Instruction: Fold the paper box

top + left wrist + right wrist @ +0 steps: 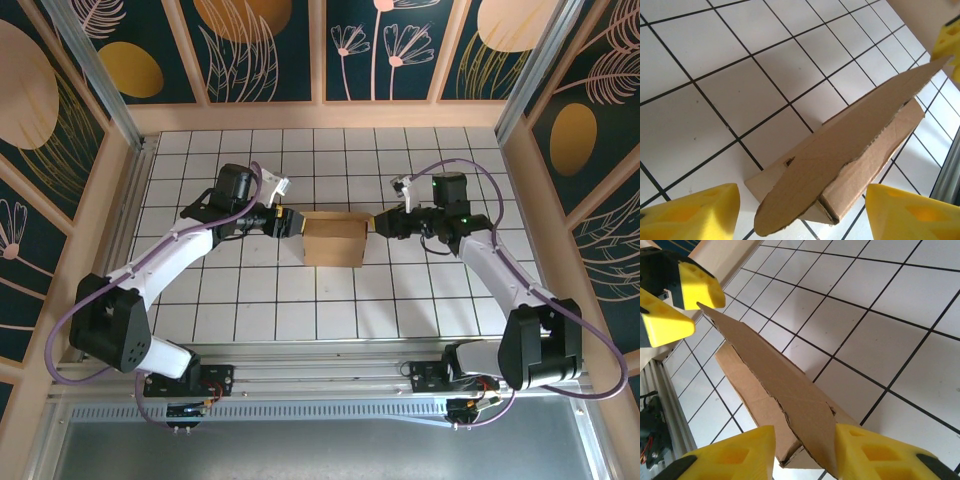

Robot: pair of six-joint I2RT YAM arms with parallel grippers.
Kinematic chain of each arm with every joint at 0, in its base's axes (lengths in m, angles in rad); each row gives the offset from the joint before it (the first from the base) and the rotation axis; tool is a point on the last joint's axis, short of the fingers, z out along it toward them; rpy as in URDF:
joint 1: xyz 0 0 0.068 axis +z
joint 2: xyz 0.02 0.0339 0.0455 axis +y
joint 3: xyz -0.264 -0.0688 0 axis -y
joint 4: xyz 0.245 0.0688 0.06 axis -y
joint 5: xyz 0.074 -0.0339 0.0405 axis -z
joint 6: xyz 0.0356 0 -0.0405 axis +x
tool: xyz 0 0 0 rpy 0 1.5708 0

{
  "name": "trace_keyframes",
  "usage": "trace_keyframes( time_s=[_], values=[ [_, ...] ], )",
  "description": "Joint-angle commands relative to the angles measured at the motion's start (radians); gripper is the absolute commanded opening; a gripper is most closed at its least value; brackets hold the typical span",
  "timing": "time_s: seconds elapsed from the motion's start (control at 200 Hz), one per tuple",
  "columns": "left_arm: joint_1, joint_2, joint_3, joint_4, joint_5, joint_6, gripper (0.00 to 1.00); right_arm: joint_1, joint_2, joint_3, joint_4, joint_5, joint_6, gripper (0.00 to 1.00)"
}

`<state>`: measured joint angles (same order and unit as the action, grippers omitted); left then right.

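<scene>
paper box [333,238] on table [250,320], left gripper [288,222] beside, right gripper [376,223] perhaps touching

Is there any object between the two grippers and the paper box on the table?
Nothing visible stands in the way. The left gripper and the right gripper are each at one end of the paper box, with its flap between their fingers.
</scene>
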<state>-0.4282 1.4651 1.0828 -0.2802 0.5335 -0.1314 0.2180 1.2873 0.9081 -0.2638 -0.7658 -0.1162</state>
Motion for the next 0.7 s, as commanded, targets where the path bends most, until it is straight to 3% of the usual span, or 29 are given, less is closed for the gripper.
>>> trace_keyframes(
  time_s=[0.0, 0.19, 0.37, 0.471, 0.696],
  values=[
    [0.000, 0.010, 0.005, 0.024, -0.017, -0.004, 0.61, 0.010, -0.023, -0.017, 0.034, 0.045, 0.000, 0.34],
    [0.000, 0.021, 0.022, 0.017, -0.016, -0.011, 0.44, 0.038, -0.013, -0.018, 0.029, 0.091, -0.009, 0.27],
    [0.000, 0.034, 0.027, 0.001, -0.016, -0.019, 0.36, 0.072, -0.006, -0.011, 0.029, 0.127, -0.015, 0.26],
    [0.000, 0.036, 0.026, 0.002, -0.015, -0.034, 0.20, 0.104, -0.002, -0.005, 0.031, 0.193, -0.019, 0.21],
    [-0.016, 0.016, 0.011, 0.032, -0.009, -0.066, 0.13, 0.162, 0.000, 0.005, 0.026, 0.315, 0.004, 0.10]
  ],
)
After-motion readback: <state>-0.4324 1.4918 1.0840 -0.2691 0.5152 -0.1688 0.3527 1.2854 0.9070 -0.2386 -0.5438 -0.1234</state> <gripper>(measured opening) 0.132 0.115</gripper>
